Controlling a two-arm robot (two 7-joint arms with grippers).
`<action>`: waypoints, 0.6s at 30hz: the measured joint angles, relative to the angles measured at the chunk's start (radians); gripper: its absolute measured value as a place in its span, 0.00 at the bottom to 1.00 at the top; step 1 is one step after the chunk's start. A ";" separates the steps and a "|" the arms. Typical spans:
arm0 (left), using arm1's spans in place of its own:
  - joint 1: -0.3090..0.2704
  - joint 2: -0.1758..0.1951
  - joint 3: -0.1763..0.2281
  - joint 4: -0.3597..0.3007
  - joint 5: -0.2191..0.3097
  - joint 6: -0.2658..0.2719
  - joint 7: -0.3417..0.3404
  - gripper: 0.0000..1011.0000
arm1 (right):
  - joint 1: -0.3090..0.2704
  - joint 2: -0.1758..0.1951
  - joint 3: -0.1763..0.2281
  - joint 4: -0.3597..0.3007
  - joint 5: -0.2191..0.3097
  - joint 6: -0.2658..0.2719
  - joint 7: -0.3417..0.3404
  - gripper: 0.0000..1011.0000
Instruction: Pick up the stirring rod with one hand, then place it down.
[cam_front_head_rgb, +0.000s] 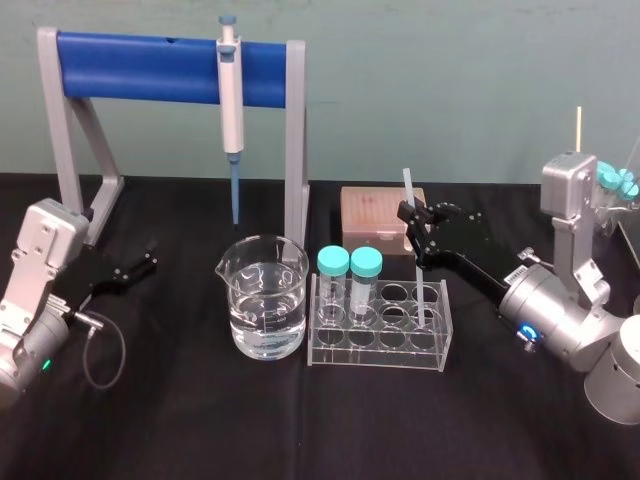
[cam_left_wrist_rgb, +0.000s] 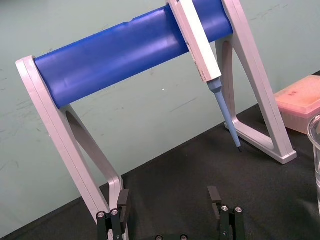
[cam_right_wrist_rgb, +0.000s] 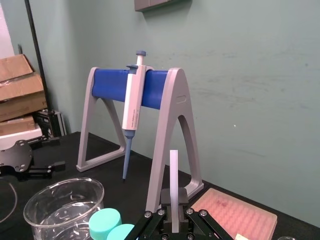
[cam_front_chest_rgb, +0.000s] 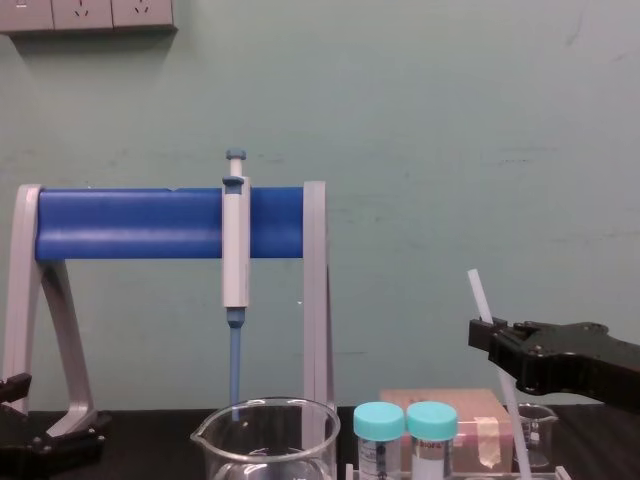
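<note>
The stirring rod (cam_front_head_rgb: 409, 188) is a thin white translucent stick standing nearly upright, tilted a little. My right gripper (cam_front_head_rgb: 419, 216) is shut on it below its top end. The rod's lower part reaches down into the clear tube rack (cam_front_head_rgb: 378, 345). In the right wrist view the rod (cam_right_wrist_rgb: 173, 172) rises from between the closed fingers of the right gripper (cam_right_wrist_rgb: 174, 204). The chest view shows the rod (cam_front_chest_rgb: 480, 296) sticking up above the black right gripper (cam_front_chest_rgb: 492, 338). My left gripper (cam_front_head_rgb: 148, 262) rests low over the table at the left, and its fingers (cam_left_wrist_rgb: 122, 201) stand open with nothing between them.
A glass beaker (cam_front_head_rgb: 264, 296) of water stands left of the rack, which holds two teal-capped tubes (cam_front_head_rgb: 348, 265). Behind are a pink tip box (cam_front_head_rgb: 377, 215) and a grey-and-blue stand (cam_front_head_rgb: 150, 65) with a pipette (cam_front_head_rgb: 231, 100) hanging on it. The black table (cam_front_head_rgb: 200, 420) is bare in front.
</note>
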 joint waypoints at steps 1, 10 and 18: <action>0.000 0.000 0.000 0.000 0.000 0.000 0.000 0.99 | -0.001 0.001 0.000 0.000 0.000 -0.004 0.001 0.07; 0.000 0.000 0.000 0.000 0.000 0.000 0.000 0.99 | -0.017 0.003 0.010 0.000 0.000 -0.042 0.002 0.07; 0.000 0.000 0.000 0.000 0.000 0.000 0.000 0.99 | -0.023 -0.002 0.024 -0.002 0.006 -0.076 0.005 0.07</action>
